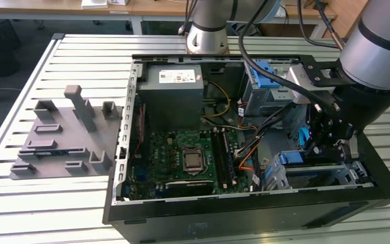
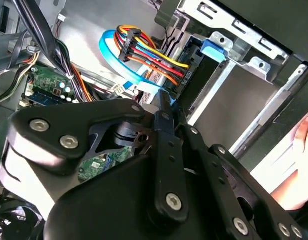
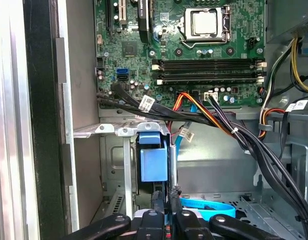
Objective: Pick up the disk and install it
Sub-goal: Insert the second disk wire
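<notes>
The disk [image 3: 152, 162] stands in the metal drive cage at the case's corner, and its blue carrier bracket faces me in the first wrist view. The same blue bracket [image 1: 292, 158] shows in the cage at the exterior view's lower right, and as a blue tab [image 2: 214, 47] in the second wrist view. My gripper [image 3: 165, 210] hangs inside the case just short of the disk, its black fingers [image 2: 161, 130] drawn together. A strip of blue shows at the tips; I cannot tell whether it is held. My gripper [image 1: 327, 145] sits low beside the cage.
A blue flat cable [image 3: 209, 207] and a bundle of red, orange and yellow wires [image 2: 148, 52] run close to the fingertips. Black cables [image 3: 244, 140] cross above the cage. The motherboard [image 1: 188, 157] and grey power supply [image 1: 171, 96] fill the case. A person's hand [image 2: 299, 165] is at the case edge.
</notes>
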